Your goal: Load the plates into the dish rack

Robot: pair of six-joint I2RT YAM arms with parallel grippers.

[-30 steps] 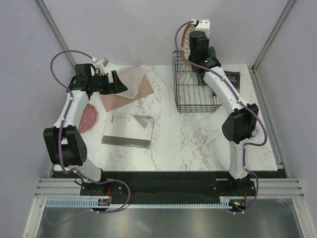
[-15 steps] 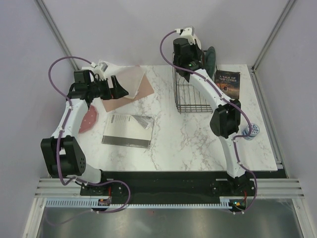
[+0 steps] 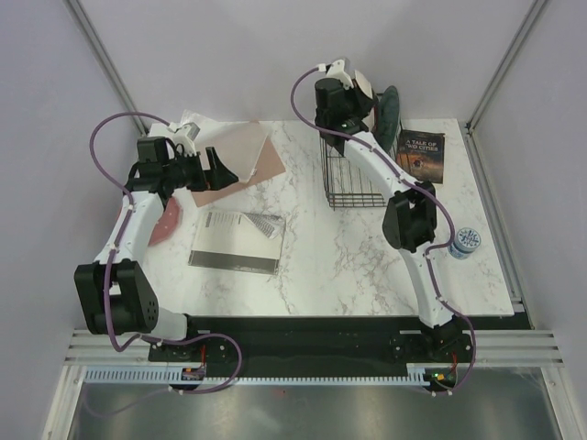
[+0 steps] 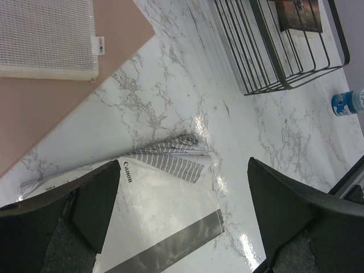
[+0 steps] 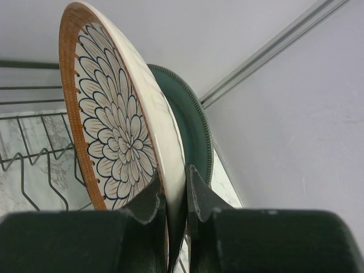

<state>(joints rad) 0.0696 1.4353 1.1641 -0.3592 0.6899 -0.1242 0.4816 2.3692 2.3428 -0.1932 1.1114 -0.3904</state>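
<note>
— Right pincer?
— Closed narrow on the rim of the whitish round plate with dark petal pattern and reddish-brown edge; one finger on each face; plate upright, edge-on to the wrist camera.
— Where over the counter?
— Raised above the far end of the rectangular black wire dish rack; wire tines below and to the left in the wrist view; not yet down between them.
— Anything behind?
— Round teal-green plate, upright, just behind the patterned one; touching or apart, cannot tell; seated in the rack or not, cannot tell either.
— Left pincer?
— Spread wide, gripping nothing; hovering near a white printed leaflet with grey stripes lying on the white marbled counter.
— Around it?
— Flat pinkish-brown square sheet toward the far left, with a white mesh pad lying on it; reddish-pink speckled round plate flat near the counter's left edge, partly hidden under the left arm.
— Right side?
— Dark paperback book flat just right of the rack; small blue-and-white round object nearer the front, well apart from the rack.
</note>
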